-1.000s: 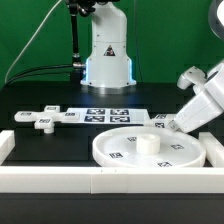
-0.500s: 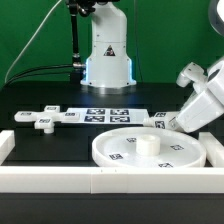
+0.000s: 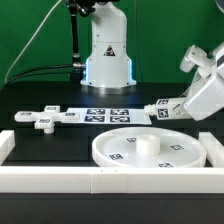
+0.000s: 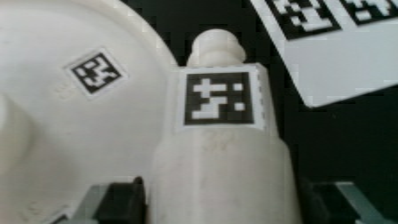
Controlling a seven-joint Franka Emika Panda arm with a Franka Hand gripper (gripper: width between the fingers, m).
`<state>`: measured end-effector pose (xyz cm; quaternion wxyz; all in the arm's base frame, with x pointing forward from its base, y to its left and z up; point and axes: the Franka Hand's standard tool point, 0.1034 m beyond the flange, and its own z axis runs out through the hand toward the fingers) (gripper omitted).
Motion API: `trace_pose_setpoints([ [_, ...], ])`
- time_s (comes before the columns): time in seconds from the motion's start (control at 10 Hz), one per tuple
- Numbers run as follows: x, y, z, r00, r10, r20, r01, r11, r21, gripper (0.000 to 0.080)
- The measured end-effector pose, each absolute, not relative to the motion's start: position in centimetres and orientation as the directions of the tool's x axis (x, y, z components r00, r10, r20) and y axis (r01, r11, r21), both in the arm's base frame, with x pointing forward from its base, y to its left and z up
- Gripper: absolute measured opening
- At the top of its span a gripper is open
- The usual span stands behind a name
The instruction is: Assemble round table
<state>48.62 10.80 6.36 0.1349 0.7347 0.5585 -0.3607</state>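
Observation:
The large round disc [image 3: 150,150] lies flat at the front, inside the white border wall, with a raised hub in its middle. My gripper [image 3: 181,107] is at the exterior view's right, shut on the short cylindrical leg [image 3: 164,107], and holds it tilted just above the disc's far right rim. In the wrist view the leg [image 4: 222,120] fills the middle with its tag facing the camera. It sits between my fingers [image 4: 118,200], with the disc [image 4: 63,90] beside it. The cross-shaped base [image 3: 40,118] lies on the table at the exterior view's left.
The marker board [image 3: 110,115] lies behind the disc, and it also shows in the wrist view [image 4: 338,45]. The white border wall [image 3: 60,180] runs along the front and both sides. The robot's base [image 3: 107,50] stands at the back.
My gripper has risen with the leg in it. The leg has come up off the table by the disc's rim.

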Motion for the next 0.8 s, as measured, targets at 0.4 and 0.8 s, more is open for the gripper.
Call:
trace_pose_setpoints([
  [0.4, 49.2, 10.3, 6.1, 0.115, 0.741, -0.661, 0.920, -0.331, -0.211, 0.0409],
  [0.8, 50.6, 6.8, 8.0, 0.227, 0.753, -0.617, 0.905, -0.398, -0.153, 0.0409],
])
